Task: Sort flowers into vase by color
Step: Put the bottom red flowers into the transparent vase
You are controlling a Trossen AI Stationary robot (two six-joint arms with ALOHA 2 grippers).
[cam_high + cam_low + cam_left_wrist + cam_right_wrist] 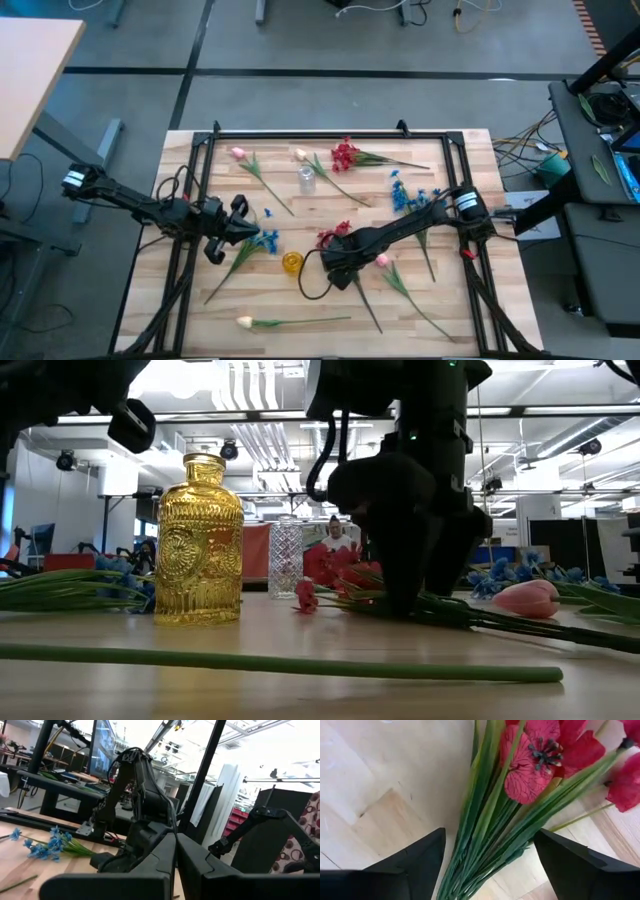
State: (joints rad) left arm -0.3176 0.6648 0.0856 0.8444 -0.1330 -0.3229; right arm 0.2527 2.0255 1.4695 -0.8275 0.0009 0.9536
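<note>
Hovering in the high view, right gripper [338, 268] is sitting over the red flower [332, 238] beside the yellow vase [291, 262]; left gripper [243, 228] is waiting, jaws closed. Right wrist view: jaws are standing open, straddling the stems [490, 845], so closing off-centre risks pinching only a few blades and dropping it.

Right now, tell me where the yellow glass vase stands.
In the high view, the yellow glass vase stands upright near the table's middle, just left of the right end effector and its red flower.
</note>
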